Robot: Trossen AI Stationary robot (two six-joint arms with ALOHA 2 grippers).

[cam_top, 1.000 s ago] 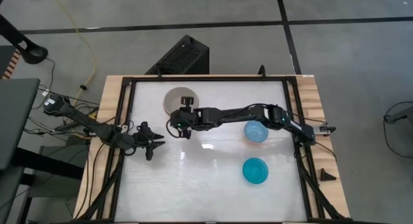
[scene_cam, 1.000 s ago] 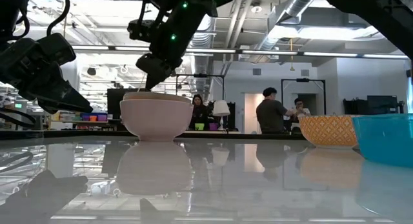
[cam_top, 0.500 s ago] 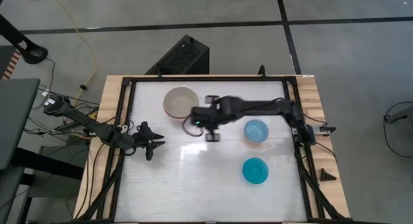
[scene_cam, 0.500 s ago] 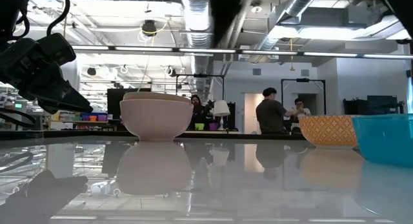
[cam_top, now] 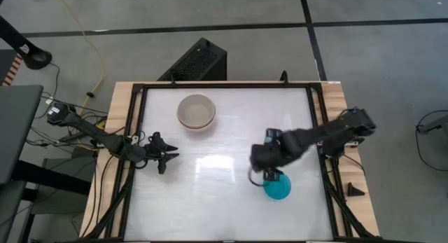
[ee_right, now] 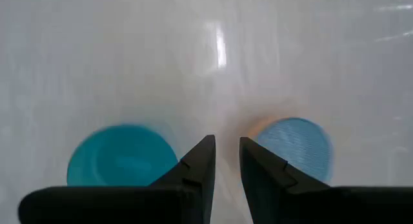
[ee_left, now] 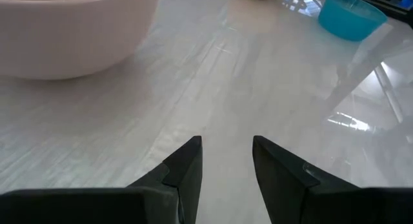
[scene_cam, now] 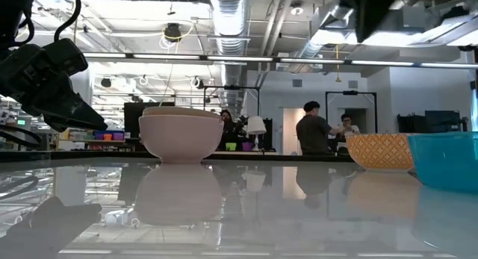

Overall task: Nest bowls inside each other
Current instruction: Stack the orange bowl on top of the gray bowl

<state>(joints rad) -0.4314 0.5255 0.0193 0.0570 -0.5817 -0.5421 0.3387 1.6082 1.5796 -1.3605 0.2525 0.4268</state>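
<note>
A pale pink-white bowl stands at the far left of the table with a grey-beige bowl's rim showing inside it. A light blue bowl sits in an orange patterned bowl at the right. A teal bowl stands alone nearer the front edge. My right gripper hangs above the table, pointing steeply down between the two blue bowls, narrowly open and holding nothing. My left gripper waits low at the left edge, open.
A black frame borders the white tabletop, with wooden strips at both sides. Bare tabletop lies between the pale bowl stack and the blue bowls. People stand far back in the room, away from the table.
My right gripper has swung from beside the pale bowl stack toward the table's right and near edge. It has risen and tipped to point more steeply down, and now hangs between the two blue bowls. No bowl has moved.
</note>
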